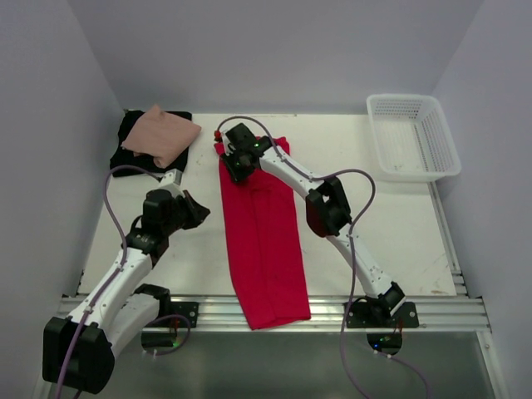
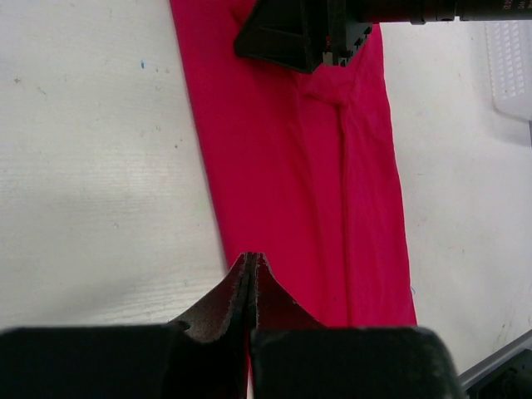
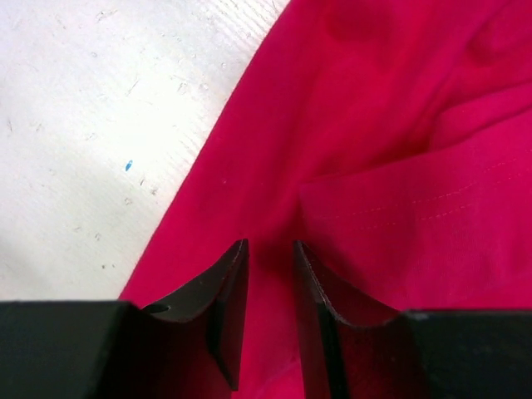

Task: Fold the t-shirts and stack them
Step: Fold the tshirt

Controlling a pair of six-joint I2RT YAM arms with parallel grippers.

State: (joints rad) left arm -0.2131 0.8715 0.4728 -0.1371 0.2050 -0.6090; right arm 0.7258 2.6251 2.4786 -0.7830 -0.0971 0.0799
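The red t-shirt [image 1: 264,249] lies as a long narrow strip down the middle of the table, its near end hanging over the front rail. My right gripper [image 1: 230,164] hovers at its far end, jaws a little apart over the cloth [image 3: 374,125], nothing pinched between them [image 3: 270,245]. In the left wrist view the cloth [image 2: 291,183] puckers just under that gripper [image 2: 332,60]. My left gripper [image 1: 198,213] is shut and empty [image 2: 252,256], level with the strip's left edge. The pink t-shirt [image 1: 164,133] lies folded on the black t-shirt [image 1: 126,156] at the back left.
A white lattice basket [image 1: 401,101] stands at the back right, its corner also visible in the left wrist view [image 2: 507,66]. An aluminium rail [image 1: 432,312] runs along the table's front edge. Grey walls close in the back and both sides.
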